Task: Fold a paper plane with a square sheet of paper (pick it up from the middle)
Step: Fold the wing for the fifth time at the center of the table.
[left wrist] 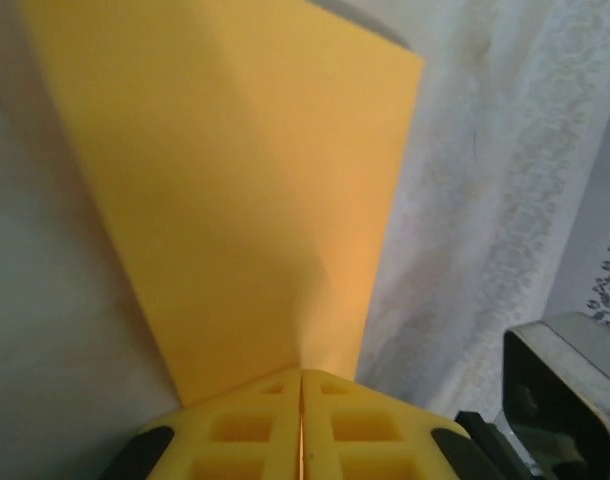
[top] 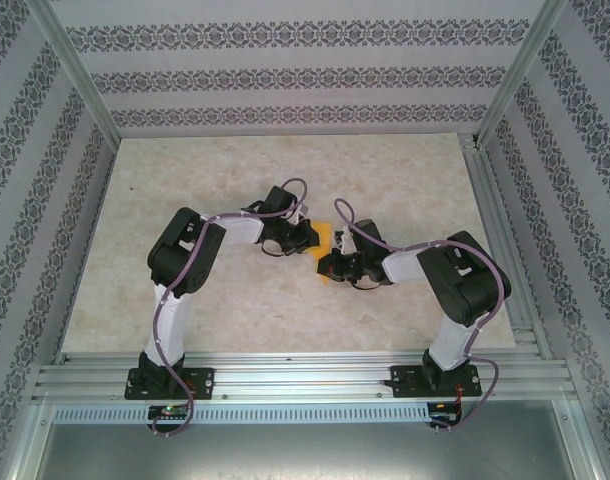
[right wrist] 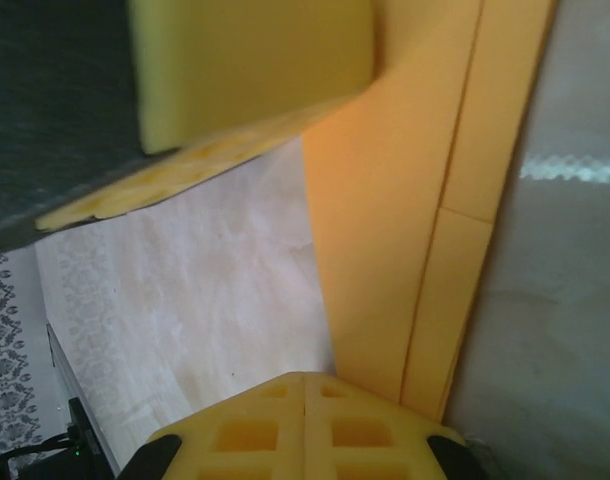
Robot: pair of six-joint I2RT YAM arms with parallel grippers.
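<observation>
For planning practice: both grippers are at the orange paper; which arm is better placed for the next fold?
Probably left: the left gripper is closing on a broad flap of the paper; the right gripper anchors its layered, creased edge.

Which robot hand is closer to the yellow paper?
Left. The left gripper is closing on the paper. The right gripper, already shut, sits against the paper's other side, apparently not pinching it.
</observation>
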